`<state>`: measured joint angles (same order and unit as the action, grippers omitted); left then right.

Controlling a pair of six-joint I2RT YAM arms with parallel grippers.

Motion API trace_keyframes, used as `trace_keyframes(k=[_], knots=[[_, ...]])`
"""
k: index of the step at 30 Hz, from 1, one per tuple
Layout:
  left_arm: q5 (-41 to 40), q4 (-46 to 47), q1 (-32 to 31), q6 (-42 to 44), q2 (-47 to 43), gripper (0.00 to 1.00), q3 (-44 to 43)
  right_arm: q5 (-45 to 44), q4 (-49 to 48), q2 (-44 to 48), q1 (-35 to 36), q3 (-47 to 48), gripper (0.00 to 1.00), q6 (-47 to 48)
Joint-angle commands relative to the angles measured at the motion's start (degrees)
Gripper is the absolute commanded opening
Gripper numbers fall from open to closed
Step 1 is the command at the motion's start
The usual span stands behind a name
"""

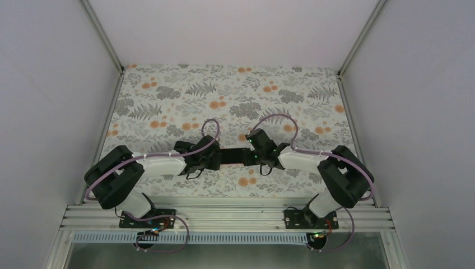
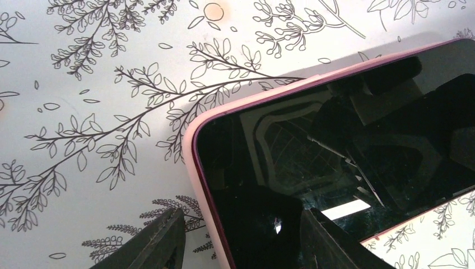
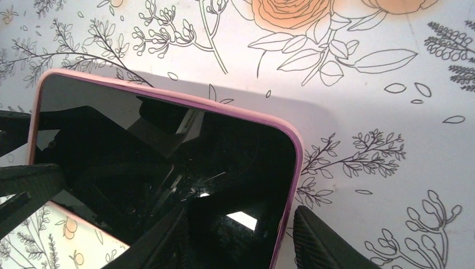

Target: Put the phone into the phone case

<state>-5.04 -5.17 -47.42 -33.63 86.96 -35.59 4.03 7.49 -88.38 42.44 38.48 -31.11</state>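
Observation:
A black phone (image 1: pixel 234 156) lies flat on the floral table between my two grippers. Around its dark glass (image 2: pixel 336 151) runs the pink rim of the phone case (image 2: pixel 193 151). My left gripper (image 2: pixel 246 246) is open over the phone's left end, with one finger (image 2: pixel 162 244) over the cloth and the other over the screen. At the right end the glass (image 3: pixel 168 157) and the pink rim (image 3: pixel 294 168) show again. My right gripper (image 3: pixel 241 241) is open there, straddling the rim, with one finger (image 3: pixel 327 241) outside it.
The floral cloth (image 1: pixel 224 95) covers the table, which white walls close in on three sides. An aluminium rail (image 1: pixel 224 216) carrying both arm bases runs along the near edge. The left gripper's dark fingers show at the left edge of the right wrist view.

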Motion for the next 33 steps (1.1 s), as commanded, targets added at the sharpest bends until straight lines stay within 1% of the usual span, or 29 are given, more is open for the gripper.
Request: trace_keyframes(k=[1, 7, 15, 21, 25, 27, 33], knots=[[-3.73, -10.33, -0.04, 0.84, 2.26, 0.52, 1.66, -7.80, 8.43, -2.53, 0.95, -0.68, 0.45, 0.49], [-1.09, -9.04, -0.04, 0.84, -0.13, 0.52, 1.85, -7.94, 13.17, -0.04, 1.33, -0.64, 0.44, -1.04], [4.25, -3.91, -0.06, 1.02, -0.69, 0.52, 2.36, -7.24, 17.43, 2.28, 1.32, -0.97, 0.38, -2.71], [6.24, -1.80, -0.05, 0.71, -0.34, 0.51, 2.53, -6.69, 17.29, -1.13, 1.37, 0.25, 0.19, -2.25], [6.44, -1.58, -0.04, 0.76, 0.06, 0.47, 2.75, -5.51, 16.28, -4.29, 1.70, 0.83, 0.07, -2.03], [6.52, -1.30, -0.04, 0.68, 0.11, 0.45, 3.04, -5.17, 16.20, -5.71, 2.33, 1.34, 0.05, -1.93], [8.06, 0.20, -0.04, 0.67, 0.68, 0.41, 3.12, -2.50, 15.46, -9.13, 5.77, 3.25, 0.04, -1.91]])
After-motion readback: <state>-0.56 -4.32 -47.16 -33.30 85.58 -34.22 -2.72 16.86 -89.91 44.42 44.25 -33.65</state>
